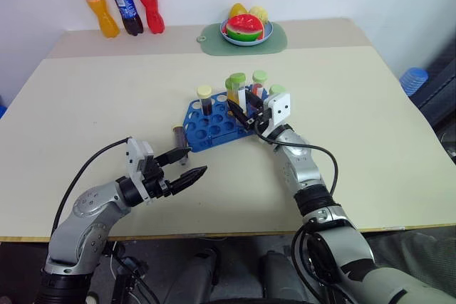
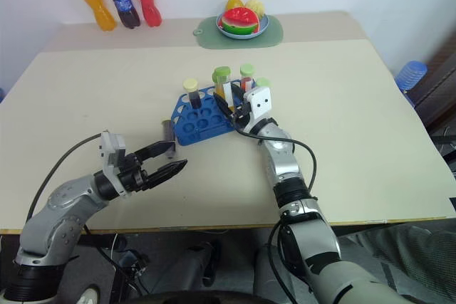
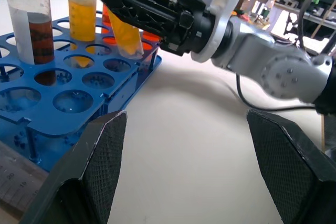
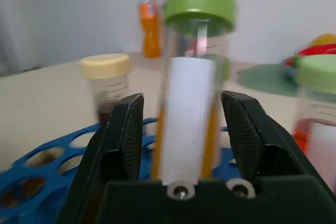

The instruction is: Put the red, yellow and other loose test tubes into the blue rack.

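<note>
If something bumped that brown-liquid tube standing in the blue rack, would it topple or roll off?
Probably not topple: the brown tube stands upright in a hole of the blue rack, which should catch it. Its liquid fills most of the tube, so it is likely not very bottom-heavy. Lifted out, its smooth round wall looks slippery and apt to roll.

Between the black fingers (image 4: 126,140), a green-capped yellow tube (image 4: 190,124) with a seemingly white label; blue rack (image 3: 63,93) below.

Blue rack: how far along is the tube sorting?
Done: brown tube, red tube and yellow tube stand in the rack. In hand: right gripper brackets the yellow tube, slight gaps. Remaining: a dark tube-like item lies beside the rack, near the open left gripper.
</note>
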Tool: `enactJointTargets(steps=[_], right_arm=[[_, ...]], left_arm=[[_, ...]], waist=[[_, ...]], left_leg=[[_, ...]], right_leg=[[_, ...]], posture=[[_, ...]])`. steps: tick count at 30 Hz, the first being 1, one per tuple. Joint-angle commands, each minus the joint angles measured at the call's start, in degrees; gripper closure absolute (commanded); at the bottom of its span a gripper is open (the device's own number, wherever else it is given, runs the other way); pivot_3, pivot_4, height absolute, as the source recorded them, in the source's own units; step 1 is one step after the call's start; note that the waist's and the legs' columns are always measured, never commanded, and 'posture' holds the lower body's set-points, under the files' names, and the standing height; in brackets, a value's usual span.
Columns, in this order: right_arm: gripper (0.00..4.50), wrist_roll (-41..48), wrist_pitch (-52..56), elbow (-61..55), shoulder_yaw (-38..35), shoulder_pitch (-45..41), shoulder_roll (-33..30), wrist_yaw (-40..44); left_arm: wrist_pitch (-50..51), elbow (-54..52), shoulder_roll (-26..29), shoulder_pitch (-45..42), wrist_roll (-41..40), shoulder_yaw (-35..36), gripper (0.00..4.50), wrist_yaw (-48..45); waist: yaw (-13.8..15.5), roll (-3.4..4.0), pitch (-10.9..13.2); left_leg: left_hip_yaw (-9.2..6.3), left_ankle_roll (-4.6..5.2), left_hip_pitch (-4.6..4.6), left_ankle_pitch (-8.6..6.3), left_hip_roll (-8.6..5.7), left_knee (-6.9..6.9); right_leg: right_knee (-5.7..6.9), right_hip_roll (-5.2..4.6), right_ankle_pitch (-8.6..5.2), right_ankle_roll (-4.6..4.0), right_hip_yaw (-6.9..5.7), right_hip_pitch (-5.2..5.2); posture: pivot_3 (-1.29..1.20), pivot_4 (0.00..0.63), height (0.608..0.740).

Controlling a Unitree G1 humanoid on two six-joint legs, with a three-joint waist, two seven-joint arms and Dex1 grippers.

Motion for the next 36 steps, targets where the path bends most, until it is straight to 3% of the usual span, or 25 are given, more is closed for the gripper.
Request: enactJointTargets(steps=[1,11,14,16,17,27,36], right_arm=[[1.97,1.92,7.91,-7.26,1.12,-0.23,-1.36,2.58],[1.97,2.93,19.52,-12.85,1.85,-1.36,-4.77,6.36],[2.68,2.23,19.52,-12.06,2.03,-1.77,-5.19,6.17],[3.57,1.87,19.26,-11.72,2.14,-1.92,-5.29,5.93],[3.69,1.74,19.05,-11.62,2.19,-1.96,-5.32,5.81],[3.69,1.46,16.61,-12.93,0.6,-0.13,-5.16,3.4],[3.69,-0.28,0.2,-11.01,-0.09,8.46,-2.57,-0.29]], left_arm=[[-1.88,0.24,-0.06,0.33,0.36,0.7,0.72,-0.84],[-3.75,1.15,-0.52,1.73,0.99,0.66,0.72,-1.48],[-4.02,1.1,-0.61,2.05,1.16,0.69,0.72,-1.46],[-4.04,1.01,-0.6,2.23,1.15,0.76,0.72,-1.41],[-4.05,1.01,-0.58,2.29,1.15,0.79,0.72,-1.41],[-3.9,1.03,-0.6,2.54,0.86,0.91,0.72,-1.33],[-3.75,1.64,-1.18,1.25,0.99,0.32,0.72,-1.14]], waist=[[0.05,0.0,0.0],[0.12,0.0,0.0],[0.08,-0.01,0.0],[0.01,-0.01,0.0],[0.02,-0.01,0.0],[0.12,-0.01,0.0],[0.42,-0.03,-0.02]], left_leg=[[0.0,0.01,0.0,-0.01,0.0,0.0],[0.02,0.08,-0.01,-0.05,0.0,-0.02],[0.03,0.09,-0.01,-0.05,0.0,-0.02],[0.04,0.09,-0.01,-0.06,0.0,-0.02],[0.04,0.09,-0.01,-0.06,0.0,-0.03],[0.05,0.09,-0.01,-0.05,0.0,-0.03],[0.04,0.09,-0.01,-0.05,0.0,-0.02]], right_leg=[[0.0,0.0,0.0,0.0,0.0,0.0],[-0.02,-0.04,-0.01,-0.01,0.0,0.0],[-0.02,-0.04,-0.01,-0.01,0.0,0.0],[-0.02,-0.04,-0.01,-0.01,0.0,0.01],[-0.02,-0.04,-0.01,-0.01,0.0,0.01],[-0.02,-0.05,-0.01,-0.01,0.0,0.01],[-0.03,-0.06,-0.01,-0.01,-0.02,0.02]], posture=[[0.0,0.15,0.74],[0.0,0.15,0.74],[0.0,0.15,0.74],[0.0,0.15,0.74],[0.0,0.15,0.74],[0.0,0.15,0.74],[0.0,0.15,0.74]])
